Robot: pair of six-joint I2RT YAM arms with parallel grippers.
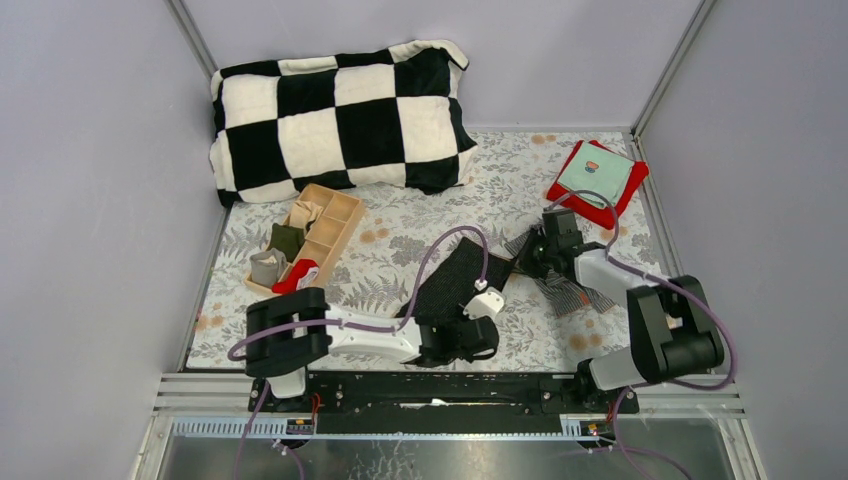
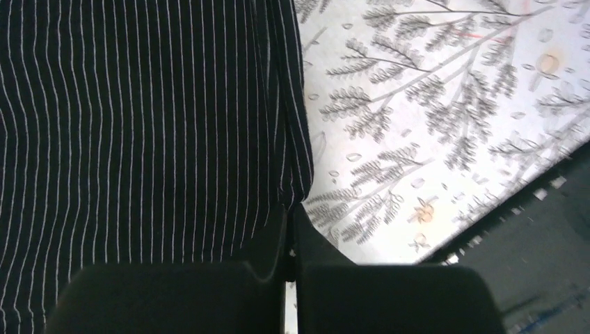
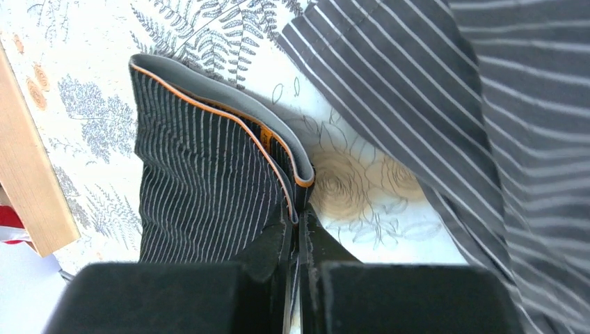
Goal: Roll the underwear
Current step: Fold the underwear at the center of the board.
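Overhead view of a table (image 1: 420, 215) covered in a leaf-print cloth, with two robot arms mounted at its near edge. The black shorts (image 1: 455, 278), pinstriped in fine pale lines, lie flat near the middle of the near edge. The left gripper (image 2: 291, 221) sits at the corner of these shorts closest to the near edge. Its two fingers are clenched together, with the hem corner caught at their tips. The grey shorts (image 1: 572, 293), striped, lie crumpled toward the right edge, just beside the black pair. The right gripper (image 3: 300, 224) is pinched tight on the waistband of the black shorts. The waistband folds over at the fingertips, and the rest of the cloth drapes loosely to one side. A black-and-white checkered pillow (image 1: 340, 120) rests along the far edge, toward the far left corner. A wooden tray (image 1: 340, 222) with compartments sits near the left edge and holds several small rolled cloths. In the far right corner a teal cloth (image 1: 597, 178) lies on top of a red cloth (image 1: 572, 192)
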